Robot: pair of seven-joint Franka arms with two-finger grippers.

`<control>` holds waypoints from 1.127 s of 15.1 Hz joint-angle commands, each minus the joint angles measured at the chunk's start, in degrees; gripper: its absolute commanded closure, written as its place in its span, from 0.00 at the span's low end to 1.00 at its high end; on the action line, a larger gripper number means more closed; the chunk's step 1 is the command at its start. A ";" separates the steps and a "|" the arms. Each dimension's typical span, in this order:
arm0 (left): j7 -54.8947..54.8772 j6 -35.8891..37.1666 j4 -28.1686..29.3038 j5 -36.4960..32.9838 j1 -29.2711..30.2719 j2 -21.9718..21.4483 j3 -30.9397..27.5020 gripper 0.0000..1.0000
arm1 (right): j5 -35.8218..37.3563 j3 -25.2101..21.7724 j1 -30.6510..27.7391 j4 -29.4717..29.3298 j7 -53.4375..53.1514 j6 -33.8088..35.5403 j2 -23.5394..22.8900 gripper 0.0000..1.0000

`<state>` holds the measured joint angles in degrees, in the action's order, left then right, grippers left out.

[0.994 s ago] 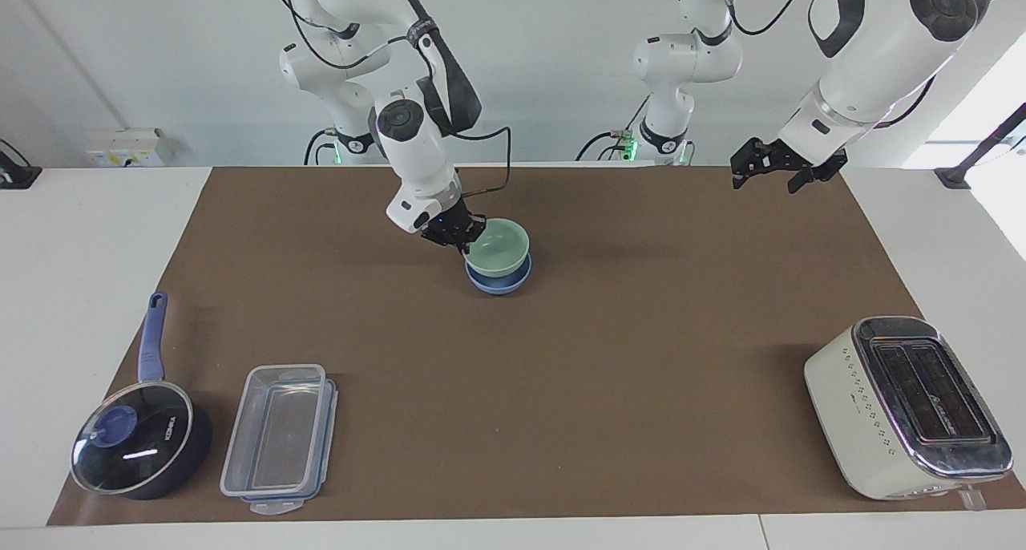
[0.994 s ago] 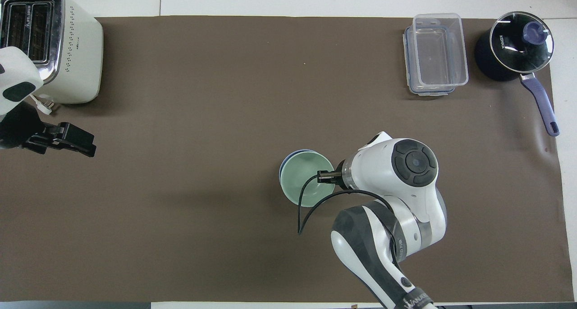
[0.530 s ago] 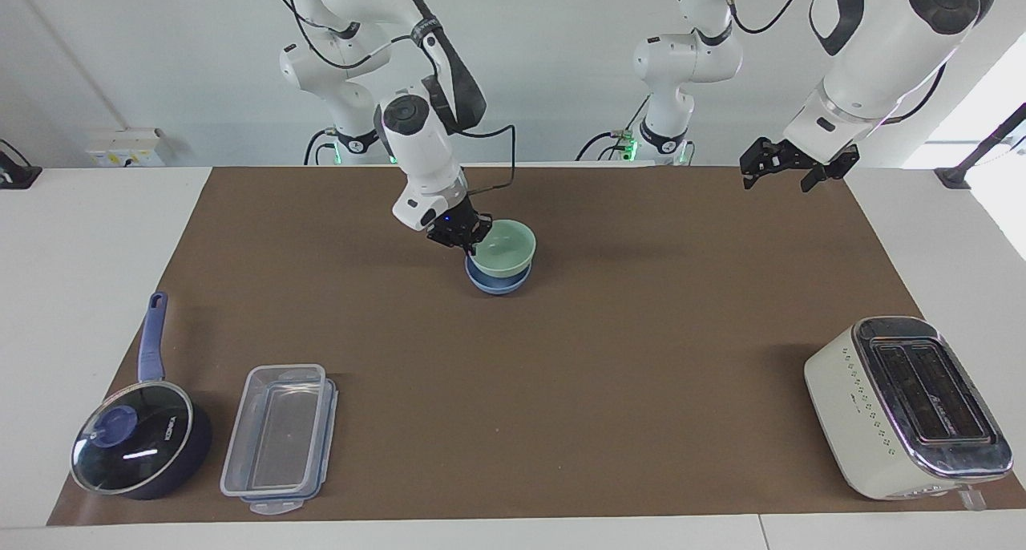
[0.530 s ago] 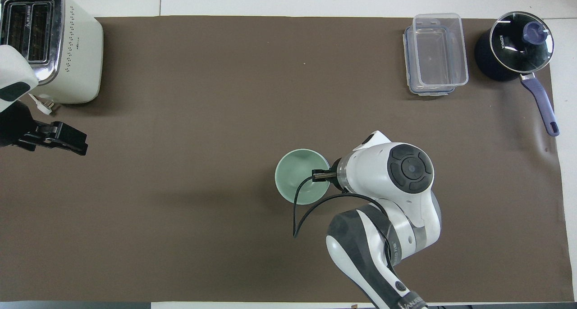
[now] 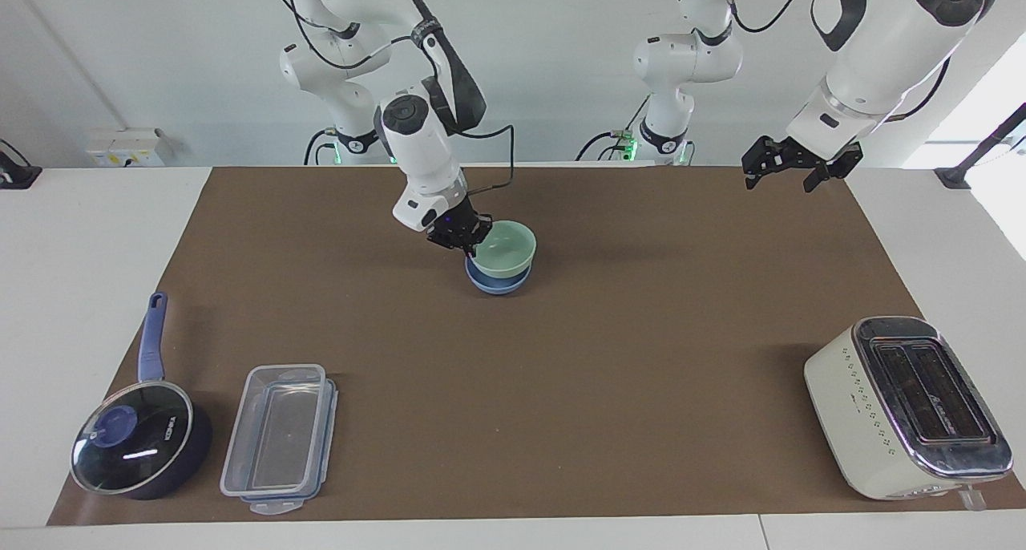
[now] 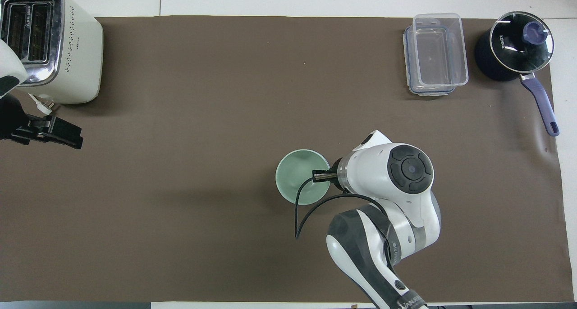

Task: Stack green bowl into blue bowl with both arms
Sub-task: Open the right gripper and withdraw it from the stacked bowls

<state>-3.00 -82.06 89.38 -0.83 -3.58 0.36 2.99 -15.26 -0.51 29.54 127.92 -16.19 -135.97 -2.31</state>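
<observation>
The pale green bowl (image 5: 506, 248) sits in the light blue bowl (image 5: 497, 283) near the middle of the brown mat, on the robots' half. My right gripper (image 5: 462, 236) is shut on the green bowl's rim, on the side toward the right arm's end. In the overhead view the green bowl (image 6: 295, 176) covers the blue bowl, and the right arm's wrist hides most of the right gripper (image 6: 325, 176). My left gripper (image 5: 789, 169) is open and empty, up in the air over the mat's edge at the left arm's end; it also shows in the overhead view (image 6: 49, 131).
A white toaster (image 5: 906, 406) stands at the left arm's end, far from the robots. A clear lidded container (image 5: 276, 438) and a dark blue saucepan with glass lid (image 5: 136, 446) stand at the right arm's end, far from the robots.
The right gripper moved the green bowl from off-centre to squarely over the blue bowl. The left gripper drew back and up toward the left arm's end.
</observation>
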 commanded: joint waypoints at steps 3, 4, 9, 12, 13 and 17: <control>-0.52 -2.75 -0.44 -1.10 0.77 0.35 -0.09 0.00 | 0.06 -0.11 -0.18 0.57 2.30 -2.01 0.11 0.66; -0.17 -3.62 -0.26 -1.10 0.77 0.26 -0.09 0.00 | 0.41 -0.11 -0.53 0.48 2.91 -2.02 0.11 0.63; 0.36 -4.16 0.09 -0.14 0.77 0.17 -0.09 0.00 | 0.76 -0.54 -2.54 0.13 3.36 -1.49 1.60 0.00; 0.45 -4.25 0.09 0.04 0.77 0.08 -0.09 0.00 | 0.85 -0.46 -8.24 0.22 3.53 1.40 5.81 0.00; 0.45 -4.25 0.09 0.04 0.86 0.08 -0.09 0.00 | 1.20 -0.46 -10.70 0.13 4.40 3.15 7.13 0.00; 0.45 -4.25 0.18 0.22 1.47 0.08 -0.09 0.00 | 1.38 -0.54 -20.37 -0.30 11.35 6.58 10.91 0.00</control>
<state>-2.73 -85.67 89.38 -0.83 -3.16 0.54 2.65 -14.59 -1.46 12.99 127.31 -7.16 -131.70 6.20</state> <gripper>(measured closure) 0.000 0.000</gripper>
